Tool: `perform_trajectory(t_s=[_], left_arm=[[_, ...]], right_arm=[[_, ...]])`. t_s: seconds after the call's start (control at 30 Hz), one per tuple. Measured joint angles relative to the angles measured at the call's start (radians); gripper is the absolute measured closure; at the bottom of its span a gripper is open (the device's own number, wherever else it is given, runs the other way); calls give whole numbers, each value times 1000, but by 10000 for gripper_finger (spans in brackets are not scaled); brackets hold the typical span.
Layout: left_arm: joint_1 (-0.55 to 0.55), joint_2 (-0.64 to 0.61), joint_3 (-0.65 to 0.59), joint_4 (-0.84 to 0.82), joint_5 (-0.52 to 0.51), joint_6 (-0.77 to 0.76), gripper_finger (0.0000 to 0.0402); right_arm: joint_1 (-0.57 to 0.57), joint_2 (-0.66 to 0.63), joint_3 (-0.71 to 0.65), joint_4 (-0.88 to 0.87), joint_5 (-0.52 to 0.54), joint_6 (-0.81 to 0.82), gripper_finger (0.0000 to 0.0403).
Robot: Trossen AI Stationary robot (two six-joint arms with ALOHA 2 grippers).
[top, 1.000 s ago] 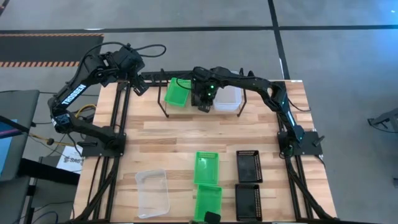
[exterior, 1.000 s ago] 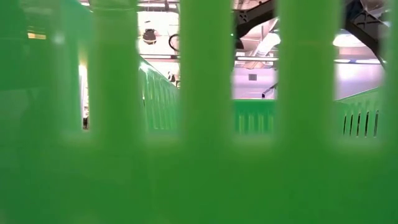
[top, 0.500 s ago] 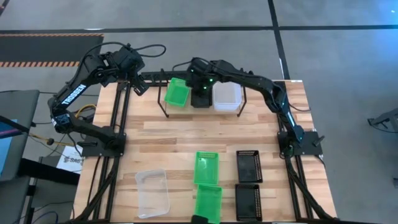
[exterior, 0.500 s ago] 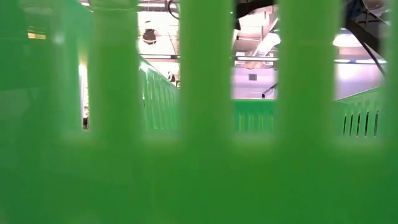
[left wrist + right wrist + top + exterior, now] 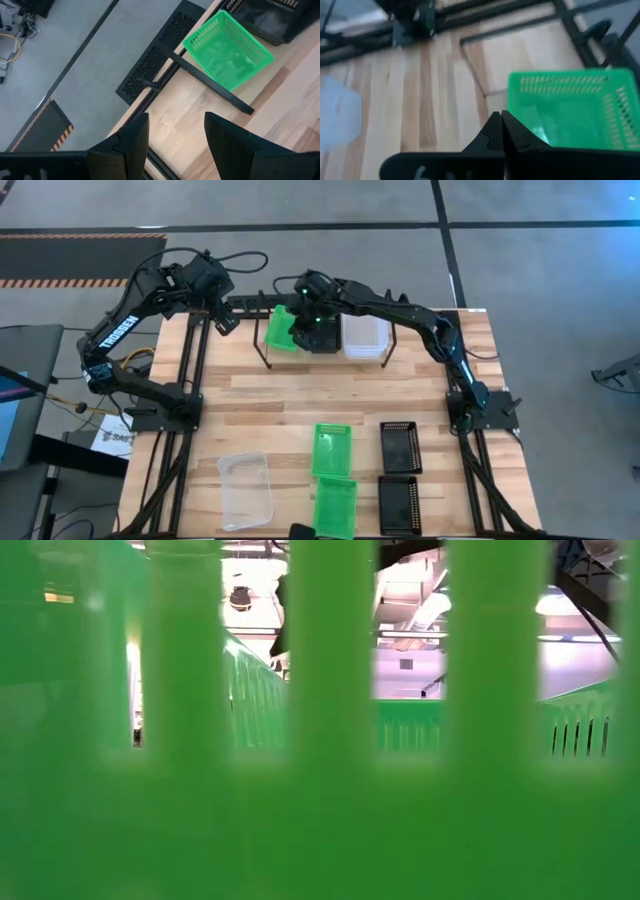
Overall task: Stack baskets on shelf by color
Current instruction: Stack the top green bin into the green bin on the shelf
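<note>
Near the desk's front edge we see a clear basket (image 5: pixel 245 489), two green baskets (image 5: pixel 333 450) and two black baskets (image 5: pixel 400 446) waiting. On the shelf (image 5: pixel 262 350) at the far edge sit green, black and clear ones. Our right claw (image 5: pixel 303 323), pinched together and empty, hovers there; the left claw (image 5: pixel 222 320) waits with fingers apart, empty, far-left. Next, we judge, comes fetching another.

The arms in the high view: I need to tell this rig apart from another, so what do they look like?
Both arms are dark, jointed links. The left arm has white TROSSEN lettering and black cables looping near its wrist; yellow wires lie by its base. The right arm shows a small green light by its claw. The left claw has two broad, flat dark fingers.
</note>
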Motion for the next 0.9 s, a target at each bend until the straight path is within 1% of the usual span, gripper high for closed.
perform_trajectory(t_s=[0.13,0.43,0.53,0.63,0.7,0.73,0.83,0.9], left_arm=[[0,0,0,0,9,0,223],[0,0,0,0,24,8,223],[0,0,0,0,37,8,223],[0,0,0,0,52,19,223],[0,0,0,2,84,27,223],[0,0,-2,14,98,30,223],[-5,0,-32,99,163,28,223],[-16,0,-66,148,186,24,223]], right_arm=[[-13,3,-43,73,-4,80,403],[-8,1,-81,81,-16,109,403],[4,0,-92,20,-14,108,403],[20,-25,-76,-137,-10,69,403],[31,-60,-53,-266,31,59,403],[38,-79,-46,-335,68,51,403],[59,-142,-42,-510,229,36,403],[68,-196,-42,-606,332,54,403]])
